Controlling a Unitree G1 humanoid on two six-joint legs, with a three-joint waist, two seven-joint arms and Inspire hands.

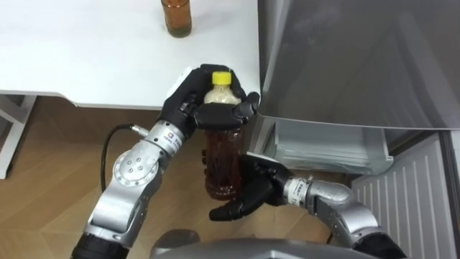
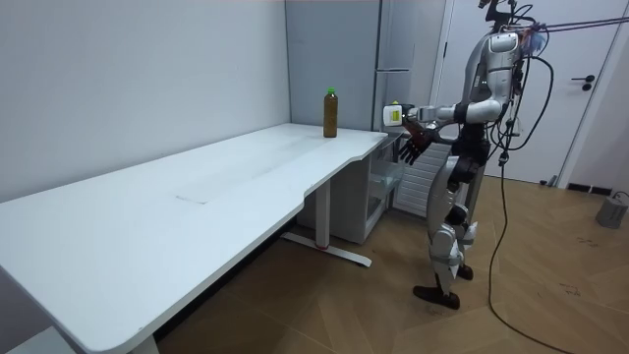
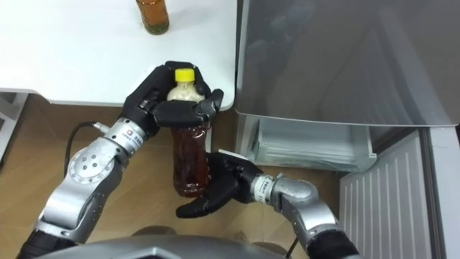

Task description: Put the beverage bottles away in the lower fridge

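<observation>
A bottle of amber tea (image 1: 223,162) with a yellow cap hangs upright just off the white table's (image 1: 86,65) edge, beside the fridge. My left hand (image 1: 205,108) is shut round its neck and shoulder. My right hand (image 1: 248,194) comes in from below with relaxed fingers laid against the bottle's lower part and base. A second amber bottle (image 1: 177,18) stands on the table further back; it has a green cap in the room view (image 2: 331,111). In the room view I stand at the table's end, facing the fridge (image 2: 393,59), with both hands (image 2: 413,138) out in front.
The grey upper fridge door (image 1: 345,57) is closed. Below it the lower compartment (image 1: 327,147) stands open and shows a clear shelf or drawer. Its open door (image 1: 413,201) hangs to the right. A grey pail (image 2: 612,209) stands on the wooden floor at the room view's right.
</observation>
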